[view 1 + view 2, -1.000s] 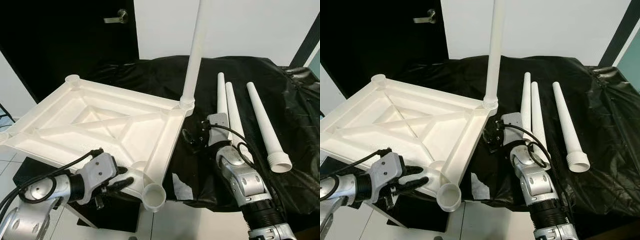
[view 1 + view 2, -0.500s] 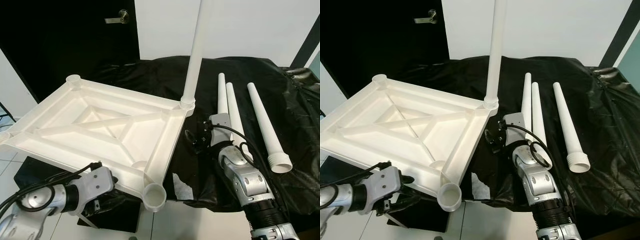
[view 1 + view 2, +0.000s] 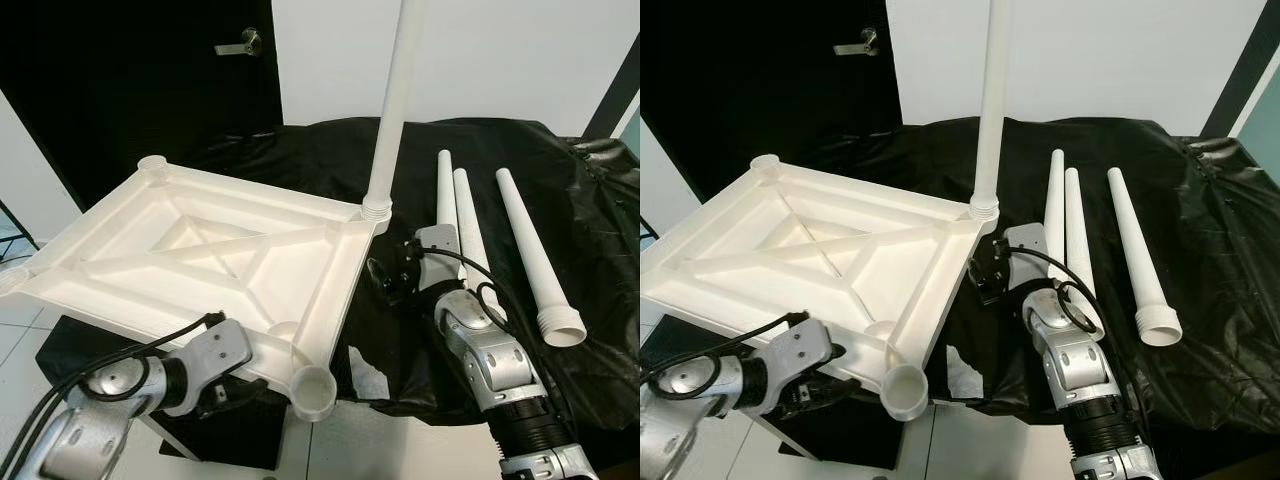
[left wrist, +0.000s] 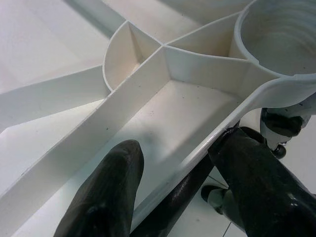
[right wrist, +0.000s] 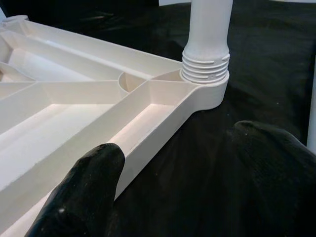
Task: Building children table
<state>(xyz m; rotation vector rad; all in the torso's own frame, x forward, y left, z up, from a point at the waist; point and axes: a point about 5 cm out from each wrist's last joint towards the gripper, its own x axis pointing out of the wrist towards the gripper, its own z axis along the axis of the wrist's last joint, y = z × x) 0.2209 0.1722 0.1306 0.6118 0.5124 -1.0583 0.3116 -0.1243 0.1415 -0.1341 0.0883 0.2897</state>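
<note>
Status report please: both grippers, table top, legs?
Left gripper open astride table top rim. Right gripper open beside mounted leg. Three loose legs on black sheet.

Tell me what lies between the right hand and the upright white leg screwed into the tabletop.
Only bare black plastic sheeting, seen in the right wrist view, separates the right hand from the upright white plastic leg.

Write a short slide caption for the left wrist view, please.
Left gripper straddling the rim of the upturned white tabletop, beside an empty leg socket.
</note>
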